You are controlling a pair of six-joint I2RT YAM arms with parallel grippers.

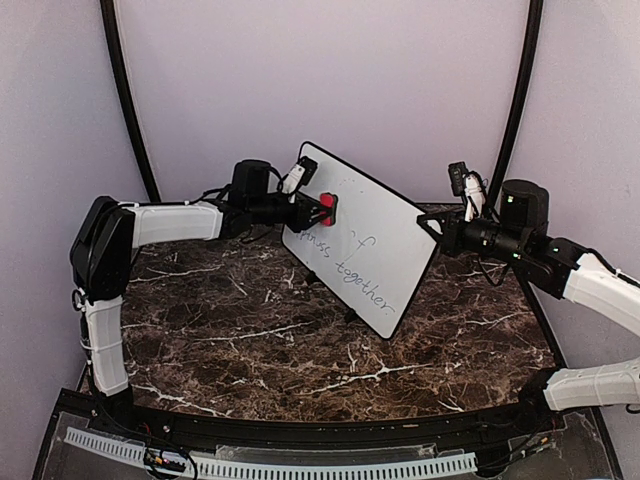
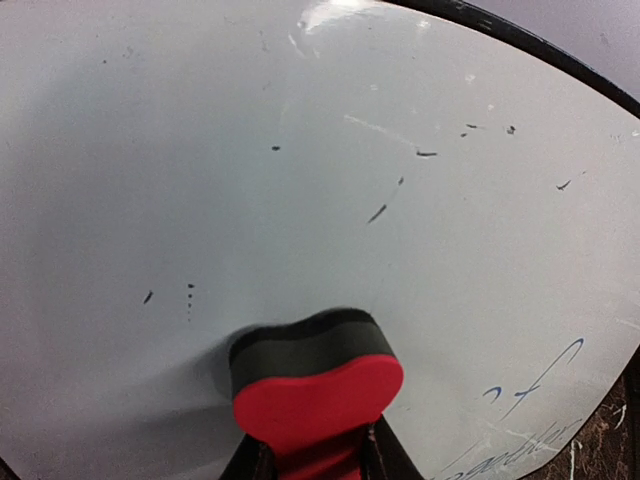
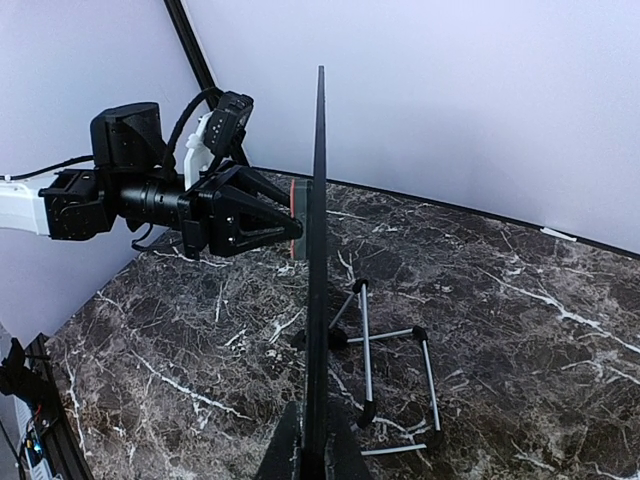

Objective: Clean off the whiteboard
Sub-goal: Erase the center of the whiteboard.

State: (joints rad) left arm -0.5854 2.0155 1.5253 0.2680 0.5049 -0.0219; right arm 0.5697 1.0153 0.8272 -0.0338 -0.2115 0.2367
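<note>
2 hands clamped, left hand [image 1: 315, 208] on red eraser [image 2: 318, 385] pressed to whiteboard [image 1: 372, 252], right hand [image 3: 310, 452] gripping its edge

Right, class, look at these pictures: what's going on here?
Two robot arms are working on a whiteboard. The right gripper is clamped on its edge, holding it upright, with a wire stand beside it on the marble table. The left gripper holds a red eraser pressed against the board's upper part. That area is mostly wiped, bar a few specks; handwriting is still there lower down.
</note>
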